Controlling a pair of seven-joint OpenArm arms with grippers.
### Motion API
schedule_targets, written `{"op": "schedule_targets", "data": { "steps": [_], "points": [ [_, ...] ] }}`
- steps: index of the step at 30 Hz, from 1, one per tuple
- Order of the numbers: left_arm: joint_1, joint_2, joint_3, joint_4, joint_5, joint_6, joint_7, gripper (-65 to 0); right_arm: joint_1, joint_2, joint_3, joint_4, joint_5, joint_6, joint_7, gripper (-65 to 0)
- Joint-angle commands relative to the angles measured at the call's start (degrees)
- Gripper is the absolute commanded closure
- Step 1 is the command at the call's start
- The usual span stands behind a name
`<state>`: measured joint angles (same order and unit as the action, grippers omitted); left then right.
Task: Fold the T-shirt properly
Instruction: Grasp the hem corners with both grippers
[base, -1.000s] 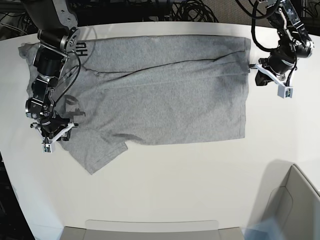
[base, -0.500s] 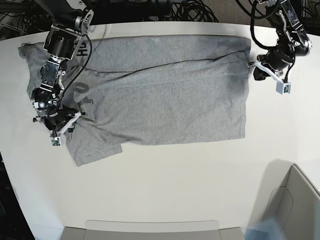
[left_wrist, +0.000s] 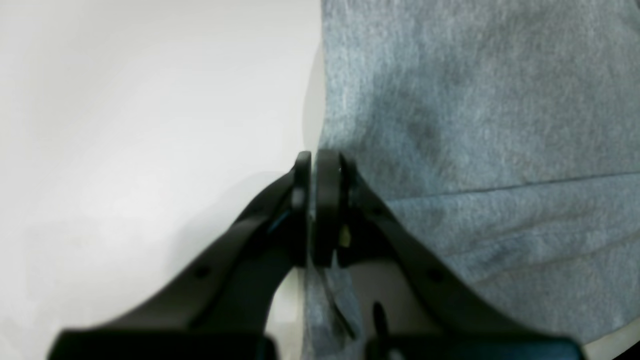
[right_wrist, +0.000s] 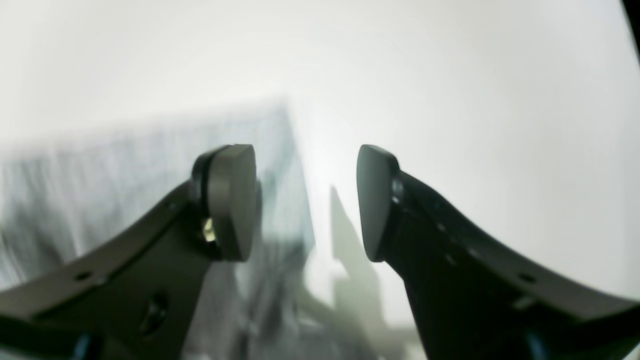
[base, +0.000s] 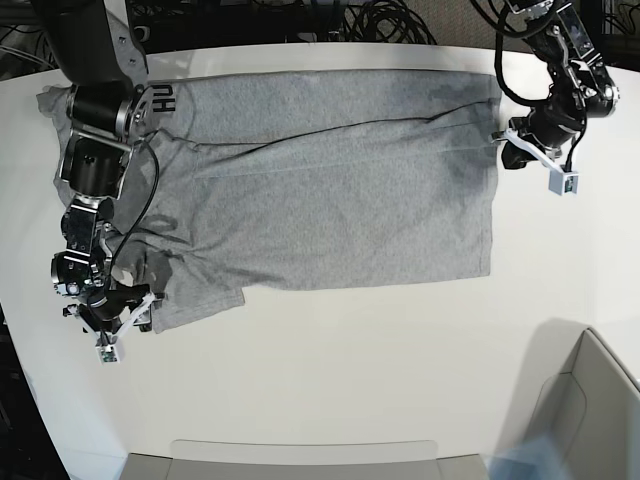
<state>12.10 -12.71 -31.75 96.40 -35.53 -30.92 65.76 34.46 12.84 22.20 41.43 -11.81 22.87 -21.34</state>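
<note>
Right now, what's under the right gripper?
Under the open right gripper: bare white table and the T-shirt sleeve edge beside it. Whatever lies beneath the shirt is covered.

Left tool (left_wrist: 313, 210), far right in the base view, hangs with its jaws pressed together, nothing held between them. Right tool (right_wrist: 305, 200), near left, points down with jaws spread wide, nothing between its fingers (right_wrist: 232, 200).
</note>
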Motion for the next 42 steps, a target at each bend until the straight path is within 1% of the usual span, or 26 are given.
{"op": "schedule_targets", "data": {
  "steps": [1,3,5,8,10,11,13,14,15,18,23,25,28,30,32,34,37,39,42],
  "points": [
    [-0.27,-0.87,-0.12,0.96,-0.65,0.02,-0.92,-3.4,2.25,0.74,0.71,-1.91,1.04,-0.06,2.49,-32.0],
    [-0.27,-0.87,-0.12,0.96,-0.65,0.02,-0.92,-3.4,4.27,2.32,2.29,-8.51,2.19,-0.06,6.09,-32.0],
    [-0.27,-0.87,-0.12,0.96,-0.65,0.02,-0.92,-3.4,6.38,3.47,3.34,-14.75,2.36,-0.06,8.20,-32.0],
    [-0.27,-0.87,-0.30,0.96,-0.65,0.02,-0.92,-3.4,8.75,4.70,3.34,-22.75,2.36,-0.06,11.28,-32.0],
    [-0.27,-0.87,-0.21,0.96,-0.65,0.02,-0.92,-3.4,9.63,4.87,3.34,-26.88,2.36,-0.24,13.65,-32.0],
    [-0.27,-0.87,-0.21,0.96,-0.65,0.02,-0.92,-3.4,9.63,5.22,3.34,-28.02,2.45,-1.38,14.88,-32.0],
    [-0.27,-0.78,-0.21,0.96,-0.74,0.02,-0.92,-3.4,9.45,5.40,3.34,-28.99,2.45,-4.81,16.82,-32.0],
    [-0.27,-0.78,-0.21,0.96,-0.74,0.02,-0.92,-3.4,9.19,5.40,3.34,-29.34,2.45,-5.86,17.52,-32.0],
    [-0.27,-0.78,-0.21,0.96,-0.74,0.02,-0.92,-3.4,8.66,5.40,3.25,-29.78,2.45,-6.04,17.96,-32.0],
    [-0.27,-0.78,-0.38,0.96,-0.74,0.02,-0.92,-3.5,8.49,5.22,2.90,-31.36,2.19,-4.37,18.05,-32.0],
    [-0.27,-0.78,-0.38,0.96,-0.74,0.02,-0.92,-3.5,8.75,4.43,2.90,-35.06,2.19,-3.84,18.05,-32.0],
    [-0.27,-0.78,-0.38,0.96,-0.74,0.02,-0.92,-3.5,8.75,3.38,2.90,-35.76,2.19,-1.55,17.87,-32.0],
    [-0.45,-0.78,-0.12,0.96,-0.74,0.02,-0.92,-3.6,8.75,2.76,3.17,-35.41,2.28,2.31,13.74,-32.0],
    [-2.03,-0.87,-0.03,0.96,-0.74,0.02,-0.48,-3.7,8.75,2.06,3.25,-35.23,2.45,3.63,12.33,-32.0],
    [-3.70,-1.05,0.05,0.96,-0.65,0.02,-0.39,-4.3,8.75,1.88,3.25,-35.23,2.45,4.25,12.16,-32.0],
    [-5.20,-1.05,0.32,0.96,-0.65,0.02,-0.39,-6.7,8.75,1.88,3.25,-35.23,2.45,4.42,12.07,-32.0],
    [-9.42,-1.58,3.57,0.79,-0.65,0.02,-0.39,-12.8,8.75,1.88,3.25,-35.23,2.45,4.51,12.07,-32.0],
    [-12.67,-2.72,6.12,-0.80,-0.65,0.02,-0.39,-16.3,8.75,1.97,3.25,-35.23,2.45,4.51,11.98,-32.0],
    [-19.00,-3.51,8.05,-6.60,-0.65,0.02,-0.48,-18.2,8.75,2.06,3.17,-35.23,2.45,4.51,11.98,-32.0]
  ]
}}
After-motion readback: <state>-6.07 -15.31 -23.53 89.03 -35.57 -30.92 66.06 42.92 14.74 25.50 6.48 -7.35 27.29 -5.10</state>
